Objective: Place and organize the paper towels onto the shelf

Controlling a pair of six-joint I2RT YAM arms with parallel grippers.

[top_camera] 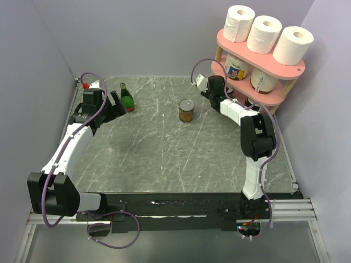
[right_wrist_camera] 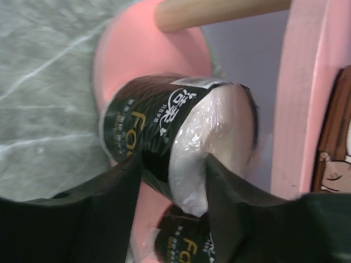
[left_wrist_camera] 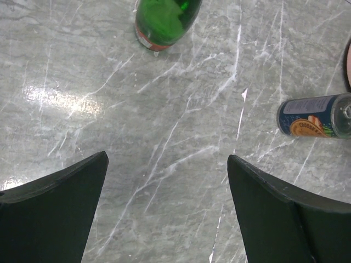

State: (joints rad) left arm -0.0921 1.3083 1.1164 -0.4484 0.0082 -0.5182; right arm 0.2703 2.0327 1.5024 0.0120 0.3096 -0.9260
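Note:
Three white paper towels (top_camera: 240,23), (top_camera: 264,34), (top_camera: 293,45) stand upright in a row on the top board of the pink shelf (top_camera: 222,37). My right gripper (top_camera: 216,85) is at the shelf's left end, low down. In the right wrist view it (right_wrist_camera: 174,159) is half open at a black-labelled white cup (right_wrist_camera: 181,120) lying on a pink board (right_wrist_camera: 137,60). No paper towel shows in that view. My left gripper (top_camera: 116,100) is open and empty over the table, near a green bottle; its jaws (left_wrist_camera: 167,156) stand wide apart.
A green bottle (top_camera: 126,98) (left_wrist_camera: 164,22) stands at the back left. A tin can (top_camera: 186,110) (left_wrist_camera: 315,115) stands mid-table. White labelled jars (top_camera: 237,67) (top_camera: 263,80) sit on the shelf's middle board. A second black-labelled cup (right_wrist_camera: 186,246) lies below the first one.

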